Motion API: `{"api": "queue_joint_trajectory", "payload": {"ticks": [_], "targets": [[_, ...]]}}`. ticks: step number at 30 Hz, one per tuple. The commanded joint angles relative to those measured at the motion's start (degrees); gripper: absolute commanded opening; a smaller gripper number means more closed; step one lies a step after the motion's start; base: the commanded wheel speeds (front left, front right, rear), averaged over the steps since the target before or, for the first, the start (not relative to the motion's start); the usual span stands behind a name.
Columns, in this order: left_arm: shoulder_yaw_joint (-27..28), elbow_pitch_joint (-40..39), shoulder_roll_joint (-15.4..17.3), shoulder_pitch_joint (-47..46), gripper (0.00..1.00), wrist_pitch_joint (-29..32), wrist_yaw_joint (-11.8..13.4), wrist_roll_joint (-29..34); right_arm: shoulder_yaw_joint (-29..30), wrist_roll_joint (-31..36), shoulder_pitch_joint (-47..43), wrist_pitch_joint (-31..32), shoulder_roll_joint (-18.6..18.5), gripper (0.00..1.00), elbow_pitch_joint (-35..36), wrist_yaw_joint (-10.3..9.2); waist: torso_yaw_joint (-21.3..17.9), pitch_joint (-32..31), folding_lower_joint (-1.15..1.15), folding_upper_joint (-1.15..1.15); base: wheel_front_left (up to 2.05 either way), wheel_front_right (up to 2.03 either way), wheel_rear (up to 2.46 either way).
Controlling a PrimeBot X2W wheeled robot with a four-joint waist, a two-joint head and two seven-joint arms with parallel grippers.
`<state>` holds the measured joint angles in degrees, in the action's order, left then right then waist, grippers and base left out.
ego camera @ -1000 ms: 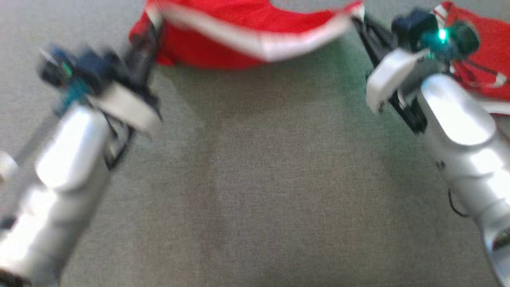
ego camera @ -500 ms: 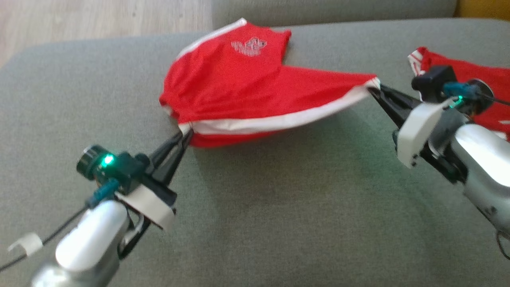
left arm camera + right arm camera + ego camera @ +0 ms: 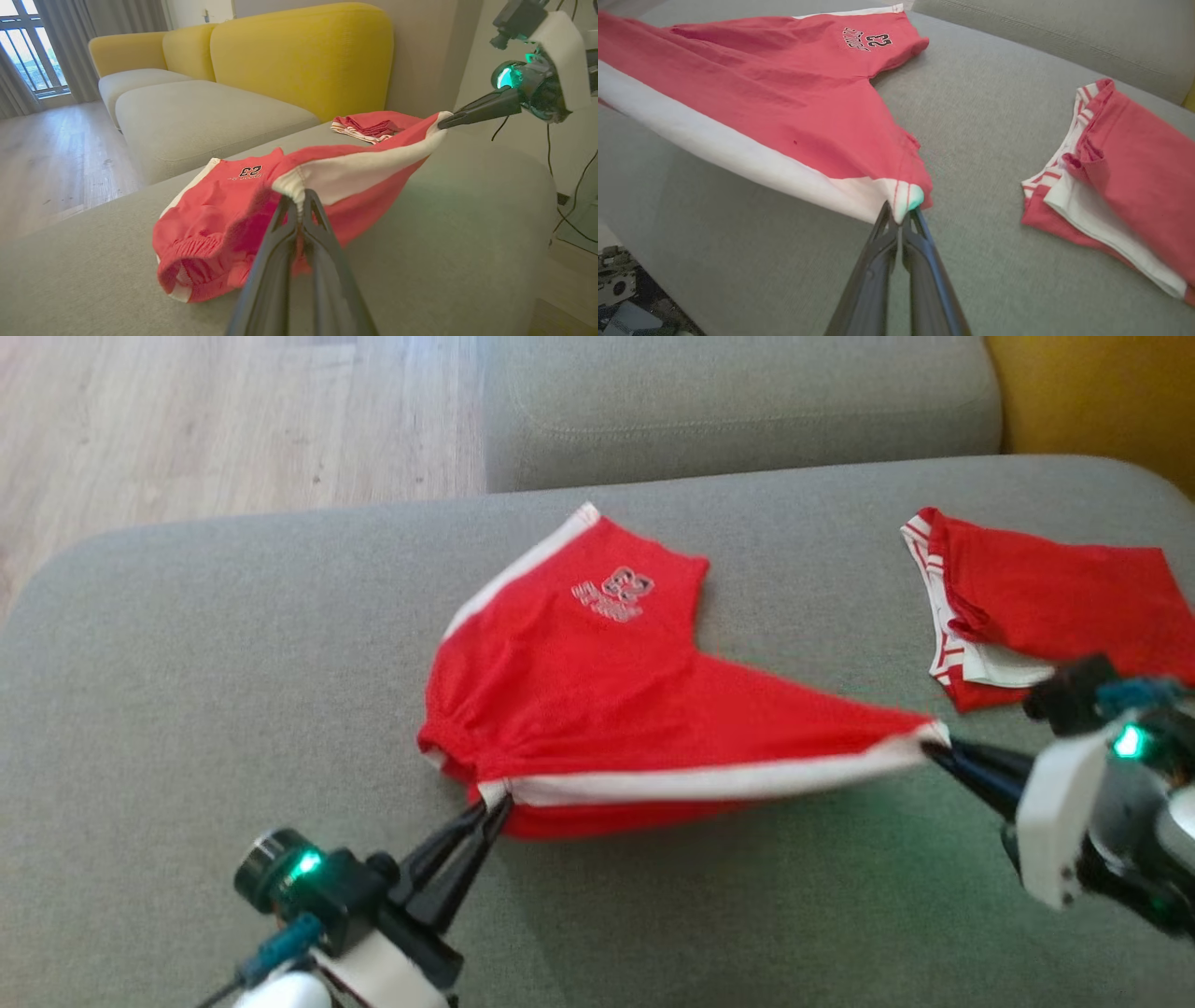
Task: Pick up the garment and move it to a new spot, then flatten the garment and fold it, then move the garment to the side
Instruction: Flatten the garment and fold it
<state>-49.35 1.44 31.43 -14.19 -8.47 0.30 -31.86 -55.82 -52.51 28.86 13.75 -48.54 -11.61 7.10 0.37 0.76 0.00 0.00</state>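
The garment (image 3: 597, 691) is a pair of red shorts with white side stripes and a "23" print, half lying on the grey sofa seat (image 3: 233, 644). Its white-striped edge is stretched in the air between my two grippers. My left gripper (image 3: 493, 805) is shut on the left corner of that edge, seen up close as the garment (image 3: 224, 214) pinched by the gripper (image 3: 299, 207). At the stripe's other end my right gripper (image 3: 934, 747) is shut on the right corner, where the garment (image 3: 775, 107) meets the gripper (image 3: 901, 217). The far leg rests on the cushion.
A second red garment (image 3: 1046, 607), folded, lies at the seat's right, near my right arm. A grey back cushion (image 3: 738, 401) and yellow upholstery (image 3: 1092, 392) lie beyond. Wooden floor (image 3: 187, 420) is at the far left. The near part of the seat is bare.
The head view has tilted, so the whole picture has slid down. Both grippers keep their hold on the striped edge, which stays stretched between them.
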Motion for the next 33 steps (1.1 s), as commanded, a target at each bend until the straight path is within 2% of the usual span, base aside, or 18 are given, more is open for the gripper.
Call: {"api": "queue_joint_trajectory", "payload": {"ticks": [1,5,12,19,24,33], "targets": [[2.4,-3.2,2.3,-1.9,0.0,0.3,1.0,-0.2,2.1,-0.7,-1.2,0.7,-3.3,0.0,3.1,0.39,0.0,-0.2,0.0,0.0,0.0,0.0,0.0],[3.2,-6.0,2.9,-1.9,0.0,1.4,2.4,-0.6,6.5,0.8,-2.1,2.1,-4.6,0.0,6.1,0.39,0.4,0.1,0.0,0.0,0.0,0.0,0.0],[5.1,-7.1,3.1,-5.4,0.0,2.5,2.9,-0.9,12.4,5.1,1.2,4.0,-1.4,0.0,7.5,0.39,2.4,3.3,0.0,0.0,0.0,0.0,0.0],[7.2,-4.6,1.7,-11.8,0.0,4.0,2.2,-2.0,15.6,10.1,10.6,6.4,2.7,0.0,5.7,0.39,6.9,10.3,0.0,0.0,0.0,0.0,0.0],[6.4,-0.5,-0.5,-15.8,0.0,4.4,0.3,-1.9,13.5,12.5,18.6,7.7,5.3,0.0,1.2,0.39,10.5,14.0,0.0,0.0,0.0,0.0,0.0],[4.1,7.2,-5.6,-19.3,0.0,3.3,-2.3,-2.1,3.2,12.8,29.4,8.3,7.9,0.0,-9.5,0.39,16.5,18.2,0.0,0.0,0.0,0.0,0.0]]}}
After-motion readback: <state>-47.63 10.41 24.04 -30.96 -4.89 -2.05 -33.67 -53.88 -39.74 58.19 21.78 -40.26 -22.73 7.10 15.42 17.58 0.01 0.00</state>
